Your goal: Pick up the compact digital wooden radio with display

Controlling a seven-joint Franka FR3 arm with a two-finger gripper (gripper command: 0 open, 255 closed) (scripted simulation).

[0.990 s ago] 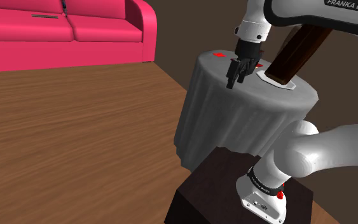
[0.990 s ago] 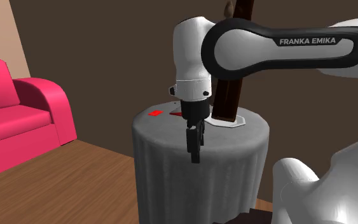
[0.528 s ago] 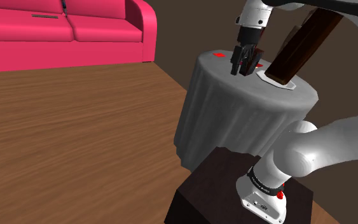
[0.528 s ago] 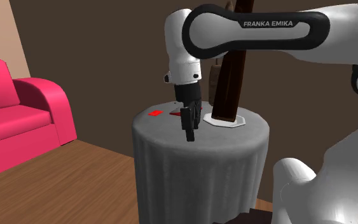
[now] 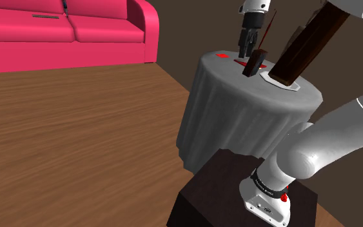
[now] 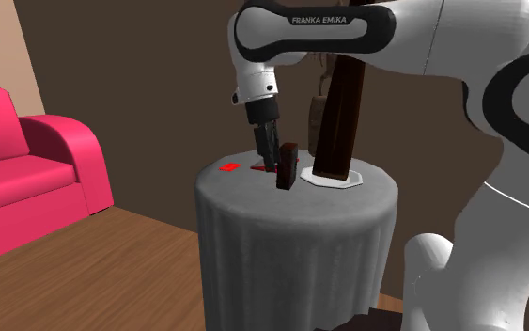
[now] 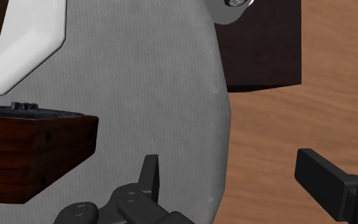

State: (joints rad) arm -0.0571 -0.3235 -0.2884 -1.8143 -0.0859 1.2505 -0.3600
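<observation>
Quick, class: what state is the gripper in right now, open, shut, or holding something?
Gripper: open, holding nothing; the dark wooden radio lies beside it, outside the fingers.

Dark post [image 6: 342, 113] (white base [image 6: 320, 181]) crowds the radio [image 6: 288, 167].

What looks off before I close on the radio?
The dark wooden radio sits beside one finger of the open end effector, not between the fingers, so closing now would likely miss it. Nothing else stands out.
</observation>
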